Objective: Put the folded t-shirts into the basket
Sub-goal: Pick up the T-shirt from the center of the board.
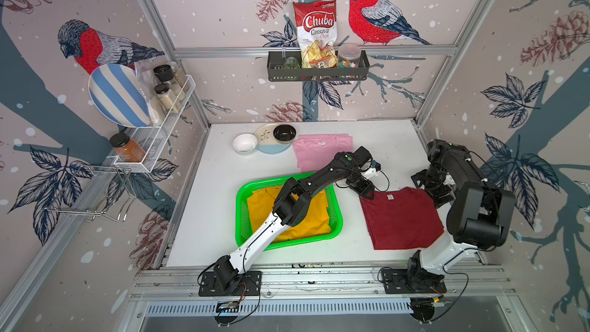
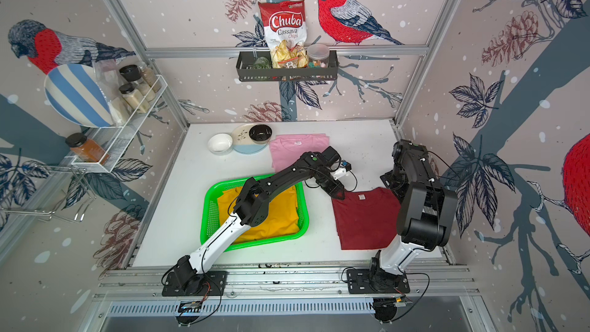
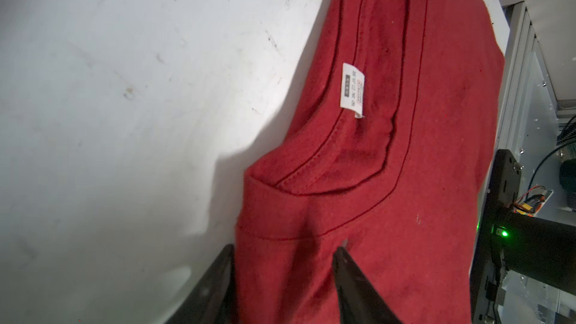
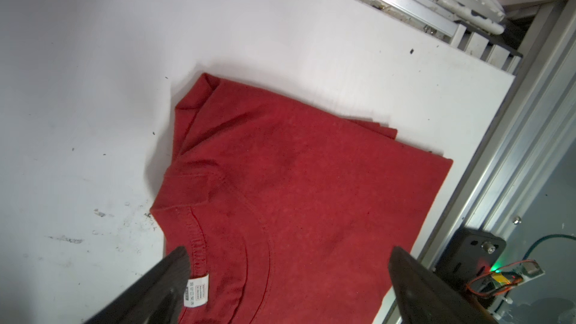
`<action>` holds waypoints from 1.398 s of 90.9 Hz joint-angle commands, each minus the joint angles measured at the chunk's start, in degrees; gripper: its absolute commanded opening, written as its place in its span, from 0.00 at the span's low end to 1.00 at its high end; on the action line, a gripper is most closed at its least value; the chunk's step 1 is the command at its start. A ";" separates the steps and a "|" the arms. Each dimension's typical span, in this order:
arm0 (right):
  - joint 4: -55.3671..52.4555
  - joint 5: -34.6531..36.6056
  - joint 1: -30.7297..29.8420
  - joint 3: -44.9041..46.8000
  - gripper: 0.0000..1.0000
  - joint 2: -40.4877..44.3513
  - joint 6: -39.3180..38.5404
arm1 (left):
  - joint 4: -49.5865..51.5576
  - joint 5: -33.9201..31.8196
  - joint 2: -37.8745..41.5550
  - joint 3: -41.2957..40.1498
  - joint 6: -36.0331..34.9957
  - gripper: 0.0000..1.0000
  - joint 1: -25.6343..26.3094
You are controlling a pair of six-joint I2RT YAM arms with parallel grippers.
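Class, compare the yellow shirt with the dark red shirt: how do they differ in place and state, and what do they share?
The yellow shirt lies inside the green basket; the dark red shirt lies on the white table. The left gripper straddles the dark red shirt's edge; no gripper is at the yellow shirt. Both are folded.

Dark red t-shirt of matt cloth, green basket of glossy plastic, white tabletop matt and scuffed.

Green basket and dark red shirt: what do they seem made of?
The green basket looks like moulded plastic, glossy, with perforated mesh walls. The dark red shirt looks like matte knit fabric, probably cotton: it creases, with stitched seams and a sewn neck label.
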State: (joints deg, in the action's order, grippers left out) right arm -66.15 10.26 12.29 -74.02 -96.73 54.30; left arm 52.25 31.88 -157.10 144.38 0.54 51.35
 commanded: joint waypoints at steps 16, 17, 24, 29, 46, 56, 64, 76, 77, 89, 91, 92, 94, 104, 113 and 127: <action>-1.26 1.08 0.10 0.10 0.98 -0.31 1.67 | 16.83 -9.87 -2.22 -3.71 -0.42 0.46 0.05; -1.26 1.03 0.10 0.10 0.97 -0.30 1.61 | 16.92 -9.98 -2.19 -3.69 -0.48 0.45 0.06; -1.35 1.00 0.10 0.03 0.98 -0.22 1.50 | 18.15 -10.03 -2.17 -3.44 -0.72 0.40 0.15; -1.32 0.86 0.10 -0.06 0.97 -0.17 1.32 | 19.20 -9.90 -2.16 -3.32 -0.94 0.37 0.18; -1.33 0.52 0.10 -0.25 0.98 0.33 0.93 | 21.14 -10.05 -2.01 -2.67 -1.74 0.37 0.24; -1.34 0.25 0.10 -0.12 0.98 0.61 0.76 | 23.14 -10.16 -2.33 -1.52 -2.25 0.37 0.24; -1.58 0.69 0.10 0.06 0.97 0.88 0.74 | 24.35 -10.04 -2.25 -1.66 -2.92 0.36 0.16; -1.34 0.64 0.10 0.81 0.97 0.93 1.37 | 25.40 -9.25 -2.08 -2.55 -3.48 0.28 0.07; -1.25 0.64 0.10 0.89 0.97 0.93 1.48 | 25.38 -9.32 -2.12 -2.58 -3.46 0.28 0.07; -0.43 0.08 -0.46 1.67 0.96 0.15 3.01 | 24.66 -9.75 -2.69 -1.87 -2.90 0.15 0.06; -0.37 -0.12 -0.68 1.62 0.97 -0.10 3.20 | 24.52 -9.80 -2.89 -1.63 -2.84 0.13 0.06; -0.33 -0.27 -0.77 1.56 0.97 -0.29 3.32 | 24.50 -9.85 -3.01 -1.51 -2.83 0.12 0.06; -0.24 -0.36 -1.00 1.46 0.97 -0.61 3.59 | 24.46 -9.89 -3.21 -1.19 -2.82 0.10 0.06; -0.67 -0.66 -2.29 0.16 0.99 -2.65 5.30 | 24.54 -9.39 -3.49 -0.07 -3.38 0.00 0.06; -1.54 -1.27 -3.07 -1.46 1.00 -4.67 7.41 | 24.92 -7.53 -2.17 0.06 -6.26 0.00 0.13; -2.75 -5.23 -4.01 -3.05 1.00 -6.96 12.58 | 24.48 -6.45 2.50 -1.42 -13.27 0.00 0.52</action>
State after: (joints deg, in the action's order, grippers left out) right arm -66.39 8.01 8.86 -76.09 -102.52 61.06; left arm 65.89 33.87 -155.96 144.77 -6.11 51.24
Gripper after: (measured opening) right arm 0.998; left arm 0.049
